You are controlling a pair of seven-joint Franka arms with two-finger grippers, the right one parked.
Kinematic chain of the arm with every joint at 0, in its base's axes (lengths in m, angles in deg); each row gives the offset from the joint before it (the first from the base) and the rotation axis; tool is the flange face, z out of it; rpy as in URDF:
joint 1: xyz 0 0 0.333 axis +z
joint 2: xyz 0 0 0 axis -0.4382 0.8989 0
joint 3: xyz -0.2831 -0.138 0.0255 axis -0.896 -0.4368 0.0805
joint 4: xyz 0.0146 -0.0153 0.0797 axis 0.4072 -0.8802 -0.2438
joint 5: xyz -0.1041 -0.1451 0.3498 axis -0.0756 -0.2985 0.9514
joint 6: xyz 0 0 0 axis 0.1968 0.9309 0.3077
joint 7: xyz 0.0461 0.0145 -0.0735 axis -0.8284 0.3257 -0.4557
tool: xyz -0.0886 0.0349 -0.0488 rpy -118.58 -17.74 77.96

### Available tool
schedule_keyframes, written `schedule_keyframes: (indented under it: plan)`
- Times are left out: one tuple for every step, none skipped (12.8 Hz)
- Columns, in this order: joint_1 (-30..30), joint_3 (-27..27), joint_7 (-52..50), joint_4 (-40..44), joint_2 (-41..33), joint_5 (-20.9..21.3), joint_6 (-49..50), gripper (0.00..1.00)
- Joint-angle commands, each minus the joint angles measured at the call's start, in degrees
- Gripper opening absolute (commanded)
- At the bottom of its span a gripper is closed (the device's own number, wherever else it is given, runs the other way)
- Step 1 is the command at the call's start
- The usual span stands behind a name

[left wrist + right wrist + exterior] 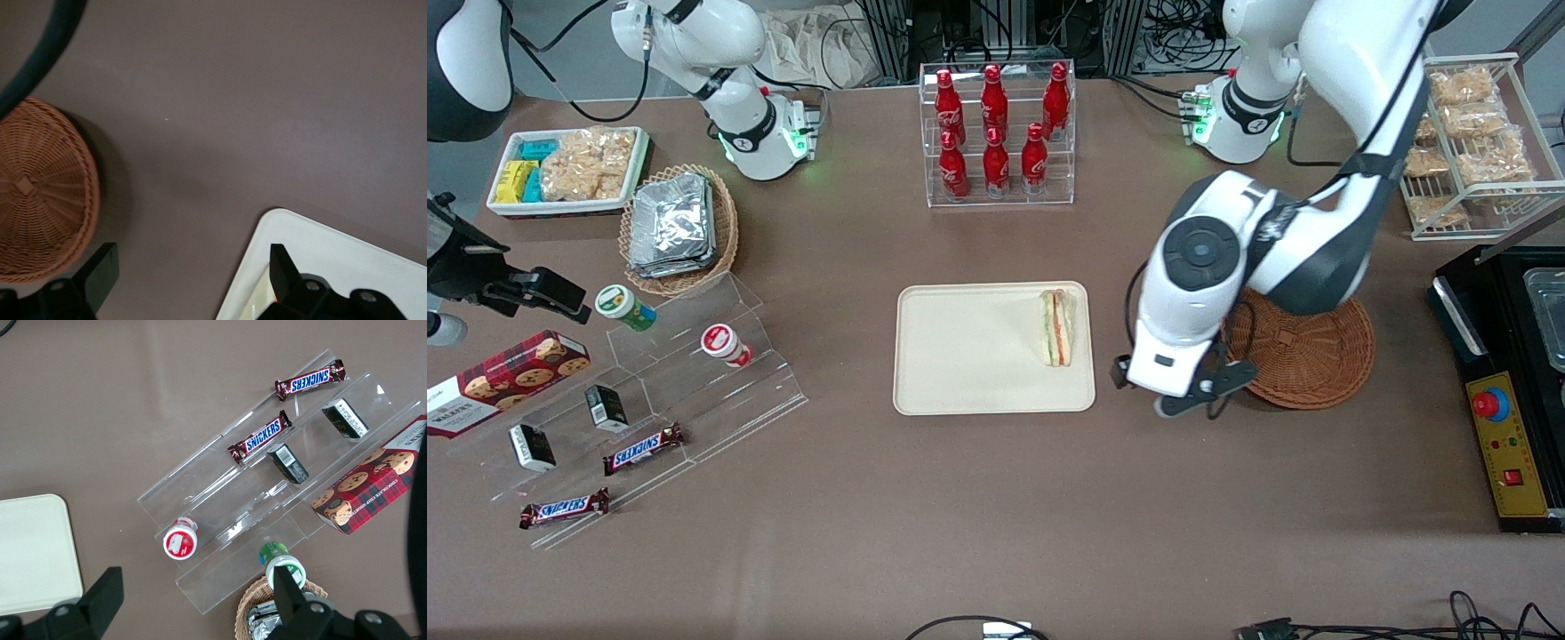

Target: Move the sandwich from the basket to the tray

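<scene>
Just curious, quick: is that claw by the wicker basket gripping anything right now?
Left tool: open, holding nothing, over bare table between basket and tray.

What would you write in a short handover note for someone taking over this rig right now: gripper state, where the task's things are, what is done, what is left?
Gripper: jaws open, empty, above bare table between tray and basket.
Sandwich: lying on the tray, near the edge closest to the basket.
Basket: empty, toward the working arm's end of the table.
Done: sandwich moved to tray and released.
Left: probably only pulling the arm clear.
</scene>
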Motion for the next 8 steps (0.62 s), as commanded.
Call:
schedule_keyframes:
  plan:
    - [2.9,-0.42,6.23,-0.69,-3.77,-3.86,3.5,1.0]
    - [3.95,-0.34,8.61,-0.7,-4.48,-4.75,4.73,1.0]
    - [5.18,-0.34,10.46,-0.61,-5.1,-5.36,5.53,1.0]
    - [6.67,-0.34,12.83,-1.04,-6.58,-6.5,5.71,1.0]
    - [7.29,0.1,16.51,-1.05,-8.08,-8.08,6.49,1.0]
    - [7.3,2.28,20.28,-1.31,-10.01,-9.84,7.72,1.0]
    - [6.52,5.78,24.06,-1.92,-12.46,-12.29,8.6,1.0]
    - [6.07,9.04,28.71,-3.67,-15.53,-15.62,9.31,1.0]
